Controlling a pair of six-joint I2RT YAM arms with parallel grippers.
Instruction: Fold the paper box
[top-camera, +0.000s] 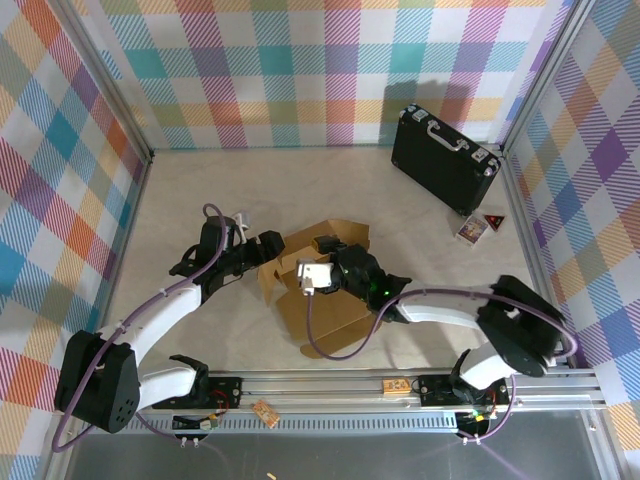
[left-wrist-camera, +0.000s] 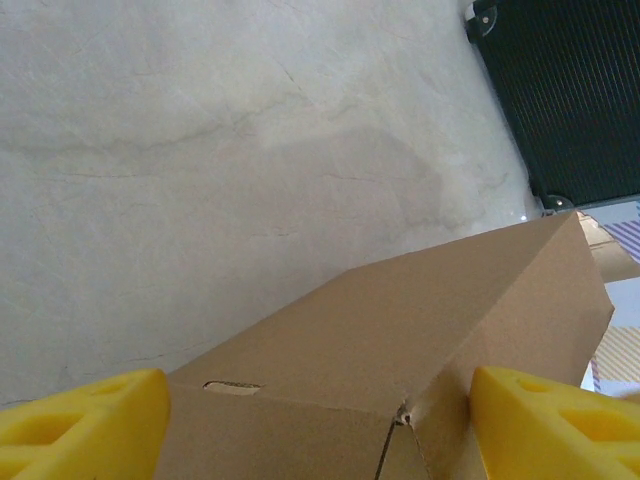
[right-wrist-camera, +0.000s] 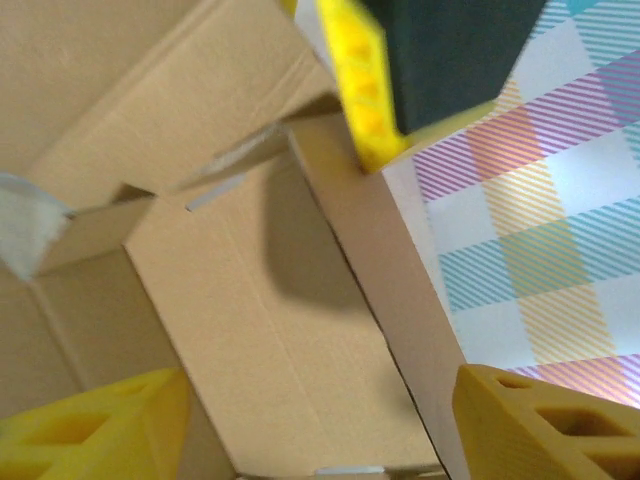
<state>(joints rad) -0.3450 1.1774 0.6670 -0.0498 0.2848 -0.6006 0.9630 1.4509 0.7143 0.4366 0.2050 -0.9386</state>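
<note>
Yellow fingers (left-wrist-camera: 80, 425) of the left arm (top-camera: 152, 314) flank a raised wall of the plain brown corrugated cardboard box (left-wrist-camera: 400, 330), half-formed mid-counter (top-camera: 200, 190); whether those jaws pinch it, I cannot tell; the right arm (top-camera: 440, 305) reaches low over it, jaws apart, empty; probably light, stiff, crease-prone: take flap edges.

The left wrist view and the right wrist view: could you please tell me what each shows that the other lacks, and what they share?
Left wrist view: bare table and a corner of the black case, behind the left hand astride a folded edge of the paper box. Right wrist view: the box's inner panels and a second yellow finger on a dark body above the right hand, whose fingers stand wide apart. Shared: the plaid wall, and brown cardboard close up between two yellow fingers.
</note>
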